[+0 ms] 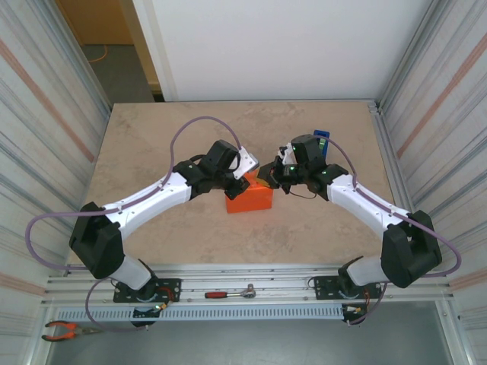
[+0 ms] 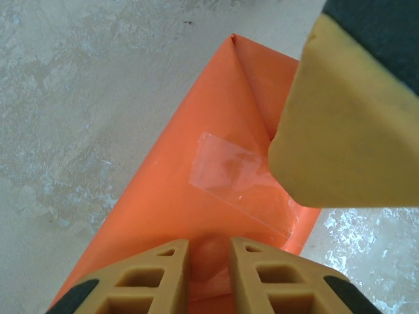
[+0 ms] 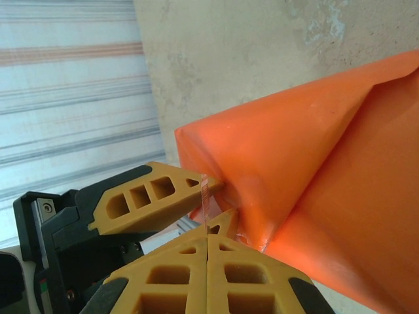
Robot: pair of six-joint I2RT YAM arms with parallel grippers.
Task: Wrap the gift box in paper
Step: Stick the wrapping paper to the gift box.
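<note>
- One gift box (image 1: 251,201): a small low block skinned in plain bright orange matte paper (image 2: 177,203).
- Location: middle of the beige stone-look table (image 1: 152,144), between the two gripper heads. It sits well apart from the blue tape dispenser (image 1: 321,138) further back on the right.
- Left gripper (image 2: 209,252): jaws narrow, not yet closed on the orange paper showing between the fingertips at the near end of the box.
- Right gripper (image 3: 208,241): jaws fully together, tips against the box end, just beside the left gripper's fingers.
- Left wrist view: the top face of the paper is smooth. A triangular end flap is folded in at the far end, its sharp creases meeting at a point.
- A piece of clear tape (image 2: 239,180) lies flat on the top face, slightly glossy. One corner is hidden behind the right gripper's finger.
- Right wrist view: the box corner is crisp, with one diagonal fold line running back from it.
- A thin clear strip (image 3: 205,203) stands at the right fingertips; can't tell whether it's clamped or just stuck there.
- Near rail: red-handled ratchet (image 1: 228,293) and orange-handled pliers (image 1: 65,329).
</note>
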